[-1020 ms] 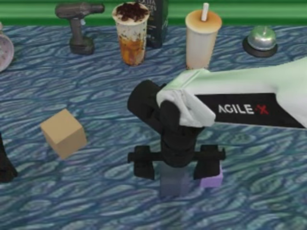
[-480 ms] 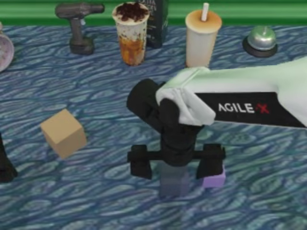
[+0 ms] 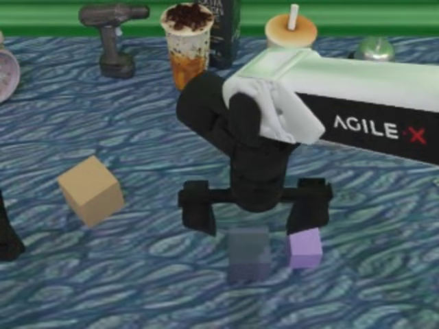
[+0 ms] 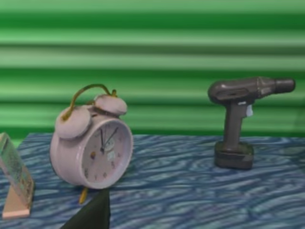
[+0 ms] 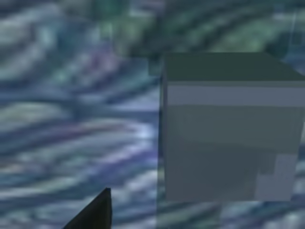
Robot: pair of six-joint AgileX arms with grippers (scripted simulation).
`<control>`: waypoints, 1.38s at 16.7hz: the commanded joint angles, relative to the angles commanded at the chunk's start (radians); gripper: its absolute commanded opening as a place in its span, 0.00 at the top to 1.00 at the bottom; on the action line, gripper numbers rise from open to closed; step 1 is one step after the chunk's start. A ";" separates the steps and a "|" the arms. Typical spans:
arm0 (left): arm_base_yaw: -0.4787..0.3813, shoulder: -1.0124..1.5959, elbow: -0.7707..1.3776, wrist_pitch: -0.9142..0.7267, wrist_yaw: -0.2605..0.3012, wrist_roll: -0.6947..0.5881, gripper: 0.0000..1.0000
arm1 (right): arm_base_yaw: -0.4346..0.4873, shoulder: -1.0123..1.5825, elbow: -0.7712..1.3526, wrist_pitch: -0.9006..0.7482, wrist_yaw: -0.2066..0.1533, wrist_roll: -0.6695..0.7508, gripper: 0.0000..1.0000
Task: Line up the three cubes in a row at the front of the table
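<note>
1. A green ribbed wall [image 4: 152, 57] is running in horizontal bands behind the far edge of the surface.
2. In the top view, it is showing as a strip along the frame's upper edge.

Table [image 3: 82, 288]: blue-teal wavy pattern, green strip at far edge. Cubes: tan [image 3: 90, 190] at left; slate grey-blue [image 3: 248, 254], light purple [image 3: 305, 247] near front. Right arm [image 3: 370, 89]: pale green-white, black panel.

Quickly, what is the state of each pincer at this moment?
Right pincer: open, holding nothing, above the slate cube.
Left pincer: partly in view at the left edge, holding nothing.
</note>
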 joint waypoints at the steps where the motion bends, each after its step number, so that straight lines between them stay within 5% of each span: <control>1: 0.000 0.000 0.000 0.000 0.000 0.000 0.00 | 0.000 0.000 0.000 0.000 0.000 0.000 0.00; 5: -0.002 0.009 0.009 -0.006 0.000 0.004 0.00 | -0.009 -0.006 -0.009 0.007 0.004 -0.005 0.00; 10: -0.029 0.190 0.179 -0.120 0.003 0.073 0.00 | -0.089 -0.214 -0.157 0.102 0.067 -0.106 0.00; 17: -0.093 0.807 0.622 -0.437 0.000 0.261 0.00 | -0.342 -0.901 -0.647 0.395 0.156 -0.376 0.00; 23: -0.157 1.410 1.021 -0.745 -0.001 0.437 0.00 | -0.581 -1.524 -1.144 0.694 0.144 -0.614 0.00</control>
